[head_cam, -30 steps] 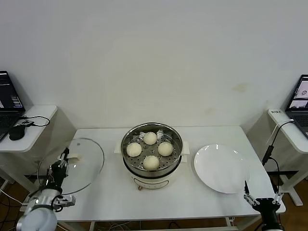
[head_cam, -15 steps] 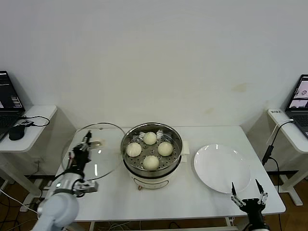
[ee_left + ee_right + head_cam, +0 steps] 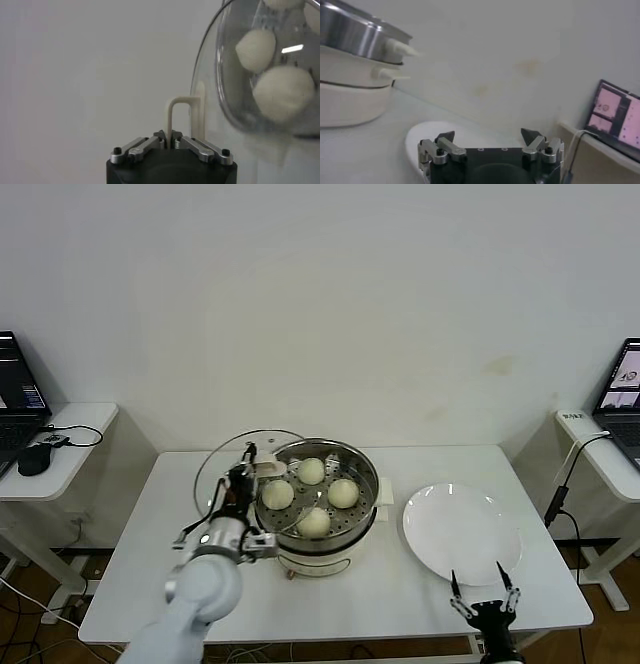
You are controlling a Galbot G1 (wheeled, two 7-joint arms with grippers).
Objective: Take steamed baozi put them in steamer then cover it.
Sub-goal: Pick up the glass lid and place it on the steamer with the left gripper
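The left tool [image 3: 243,474], pinching the cream handle, holds the glass cover [image 3: 250,480] roughly level, partly over the steamer [image 3: 316,496]; right tool [image 3: 484,596] spread, low over table's [image 3: 400,609] edge.

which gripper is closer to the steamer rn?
Left. The left gripper is at the steamer's left rim, shut on the cover's handle. The right gripper hangs open past the white plate.
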